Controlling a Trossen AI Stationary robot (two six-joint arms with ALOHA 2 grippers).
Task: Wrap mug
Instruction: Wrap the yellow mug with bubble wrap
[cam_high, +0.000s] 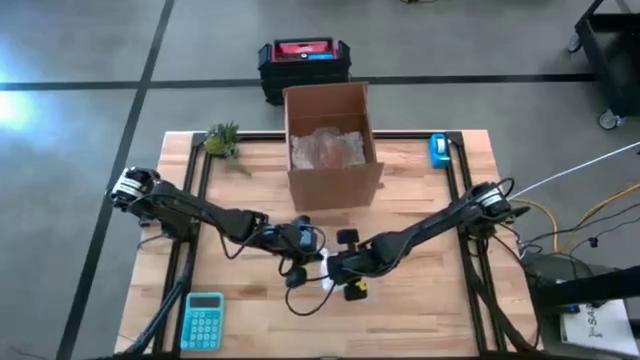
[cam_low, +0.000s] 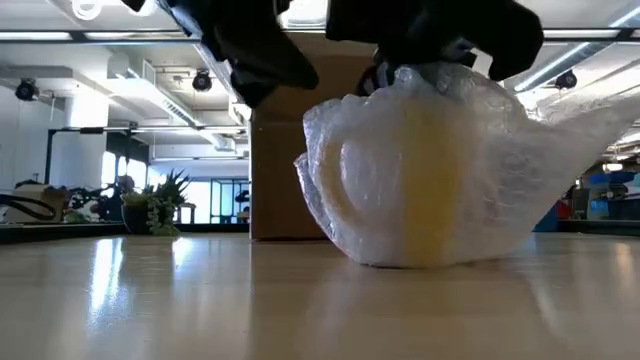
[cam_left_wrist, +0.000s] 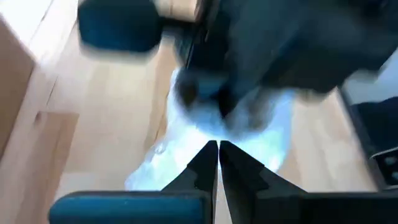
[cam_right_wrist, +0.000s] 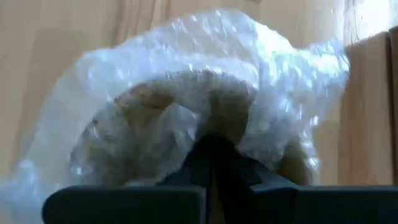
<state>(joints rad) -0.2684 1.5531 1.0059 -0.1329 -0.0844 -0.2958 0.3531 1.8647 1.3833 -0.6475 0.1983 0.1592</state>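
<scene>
The mug (cam_low: 430, 170), swathed in bubble wrap (cam_right_wrist: 186, 81), stands mid-tabletop (cam_high: 420, 310), with bare wood toward the near edge. The left claw (cam_left_wrist: 217, 149) is pressed together. The right claw (cam_right_wrist: 211, 155) seems clamped on wrap. The low view shows the handle.

Mug (cam_low: 425, 180): pale yellow body showing through clear, whitish bubble wrap (cam_low: 480, 120) with a dimpled bubble pattern; both arms and the left gripper (cam_left_wrist: 217, 149) and right gripper (cam_right_wrist: 214, 149) dark, near black. Cardboard box (cam_high: 332, 145) plain brown, holding more clear wrap; behind the box a black case (cam_high: 304, 62) with a red and blue lid, to the box's left a green plant (cam_high: 224, 140), to its right a small blue object (cam_high: 439, 150). Table (cam_high: 420, 310) light wood with plank seams, a turquoise calculator (cam_high: 203, 320) with paler keys far in front of the box on the plant's side
</scene>
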